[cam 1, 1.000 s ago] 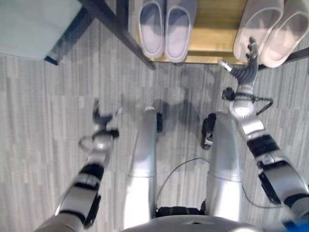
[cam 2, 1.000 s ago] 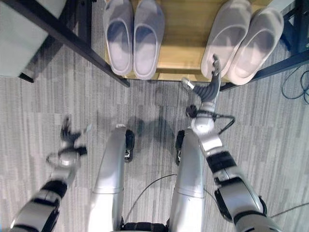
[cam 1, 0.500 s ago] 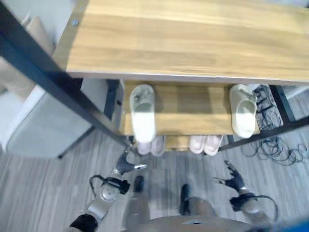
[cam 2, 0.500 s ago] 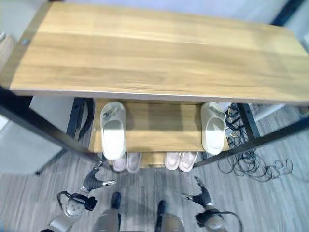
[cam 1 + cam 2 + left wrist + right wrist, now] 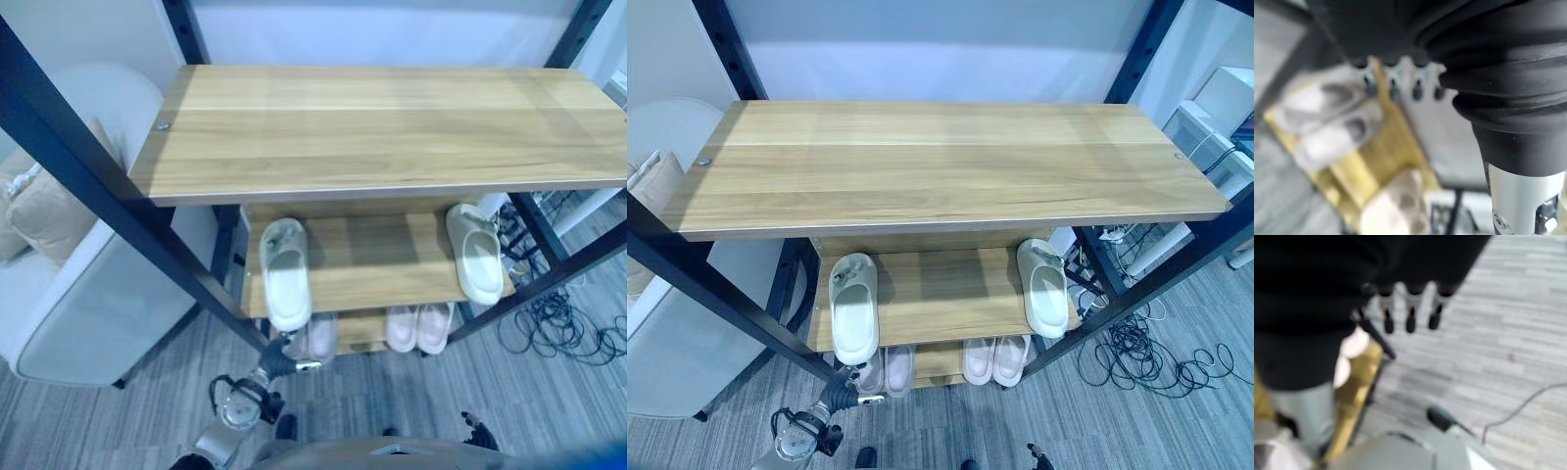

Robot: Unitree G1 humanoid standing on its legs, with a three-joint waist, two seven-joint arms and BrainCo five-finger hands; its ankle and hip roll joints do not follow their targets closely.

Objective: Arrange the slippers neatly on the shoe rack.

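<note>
Shoe rack (image 5: pixel 950 176): wooden shelves, black frame. Middle shelf: two pale green slippers (image 5: pixel 854 319) far apart, one at each end. Bottom shelf: lilac pair (image 5: pixel 887 368), beige pair (image 5: pixel 995 358). Left robot hand (image 5: pixel 282 360) fingers spread, empty, near lilac pair. Right robot hand (image 5: pixel 1409 313) fingers straight, empty, over floor (image 5: pixel 1508 323).

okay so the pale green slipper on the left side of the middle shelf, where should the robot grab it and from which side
Take the left slipper by its heel end, which overhangs the front edge of the middle shelf, coming from the front and slightly below. The top shelf blocks any approach from above. The left hand is nearest, fingers open.
</note>
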